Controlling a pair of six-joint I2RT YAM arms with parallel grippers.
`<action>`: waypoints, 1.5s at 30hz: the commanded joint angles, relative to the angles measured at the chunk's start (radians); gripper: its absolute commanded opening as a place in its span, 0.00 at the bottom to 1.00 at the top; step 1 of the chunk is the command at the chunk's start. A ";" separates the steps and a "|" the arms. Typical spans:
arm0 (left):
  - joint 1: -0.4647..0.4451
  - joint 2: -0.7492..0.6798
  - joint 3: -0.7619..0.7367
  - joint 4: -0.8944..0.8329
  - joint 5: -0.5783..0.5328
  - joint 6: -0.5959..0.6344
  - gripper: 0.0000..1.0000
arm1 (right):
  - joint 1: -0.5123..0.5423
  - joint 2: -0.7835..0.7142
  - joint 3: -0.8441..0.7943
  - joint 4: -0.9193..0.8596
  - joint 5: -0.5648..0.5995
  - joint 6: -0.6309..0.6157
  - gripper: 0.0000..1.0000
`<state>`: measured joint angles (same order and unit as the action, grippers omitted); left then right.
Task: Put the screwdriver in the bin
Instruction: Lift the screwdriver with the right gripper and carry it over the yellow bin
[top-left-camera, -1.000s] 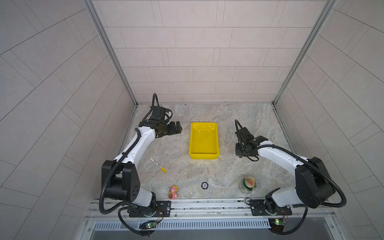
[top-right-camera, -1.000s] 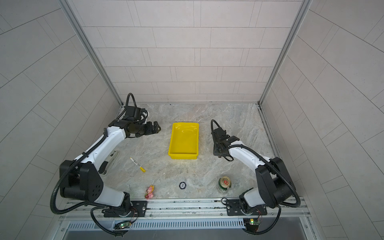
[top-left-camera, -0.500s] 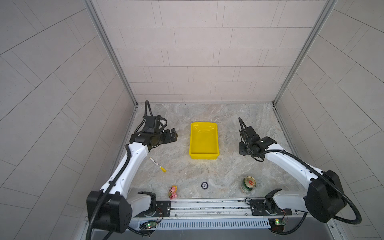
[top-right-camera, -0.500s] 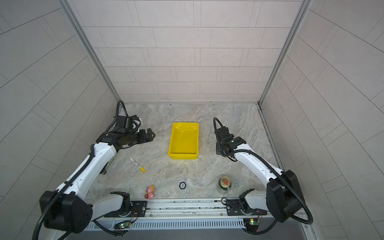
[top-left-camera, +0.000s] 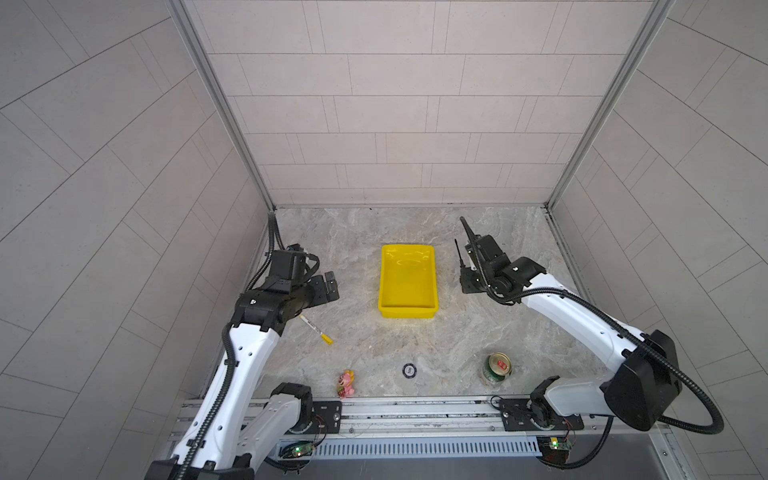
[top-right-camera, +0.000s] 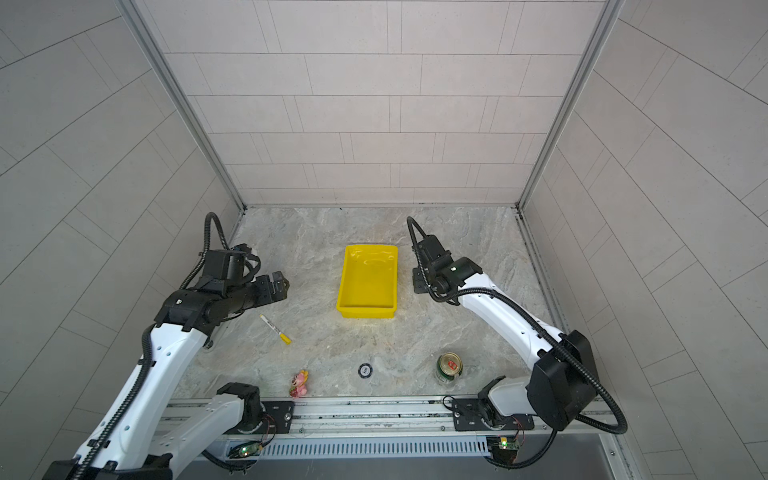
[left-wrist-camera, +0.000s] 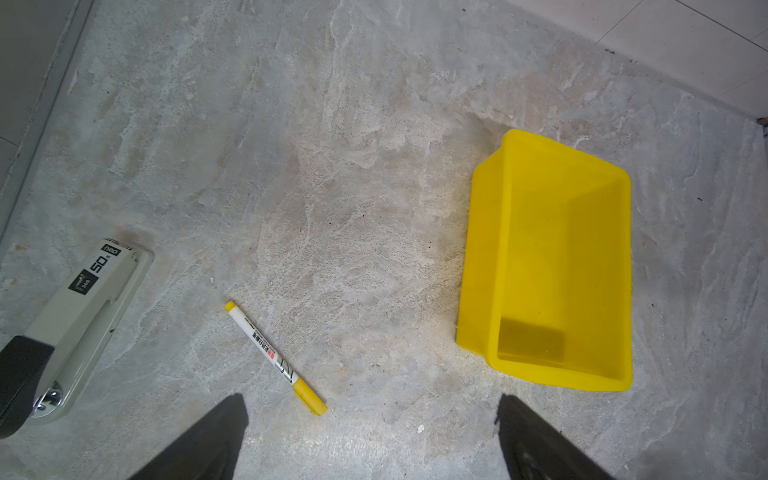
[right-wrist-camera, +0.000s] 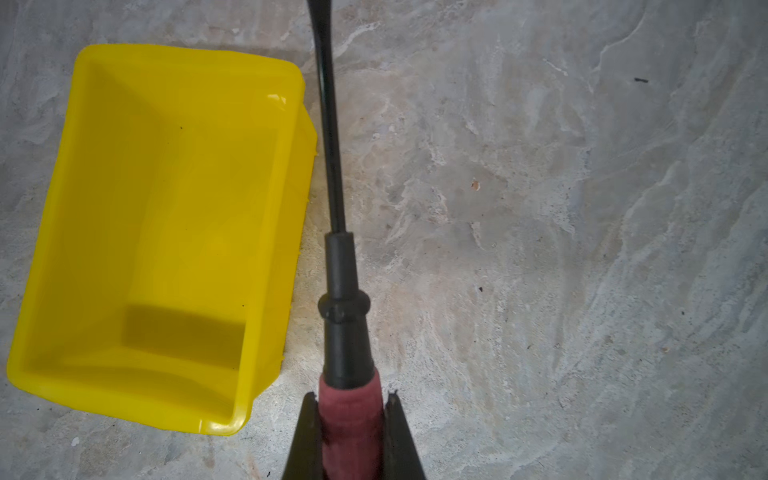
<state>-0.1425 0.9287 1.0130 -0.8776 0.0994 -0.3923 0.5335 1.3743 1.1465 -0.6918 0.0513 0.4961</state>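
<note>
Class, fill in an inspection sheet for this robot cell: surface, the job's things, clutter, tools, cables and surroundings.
Surface: marbled tabletop, loose items scattered on it.
Job's things: screwdriver held beside the bin, not in it; bin empty.
Clutter: marker pen, stapler, pink toy, can, black disc, all apart from the bin.
Tools: right tool shut on the screwdriver's red handle; left tool open, empty.
Cables: black conduit along both arms, clear of the items.
Surroundings: tiled walls on three sides, metal rail in front.
</note>
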 joint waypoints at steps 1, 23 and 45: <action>0.001 -0.016 -0.045 0.055 -0.047 -0.020 1.00 | 0.042 0.030 0.067 -0.032 0.019 -0.010 0.00; -0.002 0.487 0.252 0.235 0.100 0.065 1.00 | 0.232 0.235 0.346 -0.144 0.111 0.066 0.00; -0.021 0.539 0.215 0.201 0.131 0.080 1.00 | 0.247 0.579 0.654 -0.215 0.107 0.005 0.00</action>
<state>-0.1604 1.4906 1.2255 -0.6518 0.2493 -0.3298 0.7803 1.9125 1.7489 -0.8700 0.1619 0.5232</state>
